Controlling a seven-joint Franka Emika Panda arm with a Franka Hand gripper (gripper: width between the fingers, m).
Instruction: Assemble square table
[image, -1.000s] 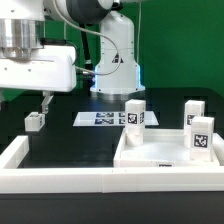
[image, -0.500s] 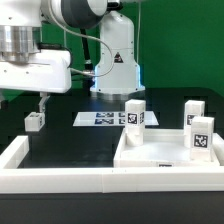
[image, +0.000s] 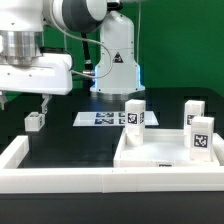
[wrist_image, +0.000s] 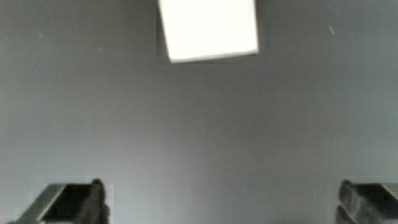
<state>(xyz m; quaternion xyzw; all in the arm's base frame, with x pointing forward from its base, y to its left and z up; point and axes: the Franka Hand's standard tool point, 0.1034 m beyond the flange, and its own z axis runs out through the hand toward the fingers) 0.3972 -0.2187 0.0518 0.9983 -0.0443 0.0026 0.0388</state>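
Observation:
The white square tabletop (image: 160, 155) with a raised rim lies at the exterior view's right. Three tagged white leg blocks stand at it: one (image: 135, 115) at its far left corner and two (image: 193, 110) (image: 201, 138) at its right side. A fourth small leg block (image: 34, 121) sits alone on the black surface at the left. My gripper (image: 25, 103) hangs open just above and beside it, holding nothing. In the wrist view the white block (wrist_image: 210, 28) lies ahead of the open gripper (wrist_image: 222, 205), whose dark fingertips (wrist_image: 71, 205) stand wide apart.
The marker board (image: 100, 118) lies flat between the lone leg block and the tabletop. A long white rail (image: 60, 182) borders the black surface along the front and the left side. The robot's base (image: 115, 60) stands behind.
The arm above the hand has shifted slightly; the hand sits a touch lower. The jaws stay open and no part has moved.

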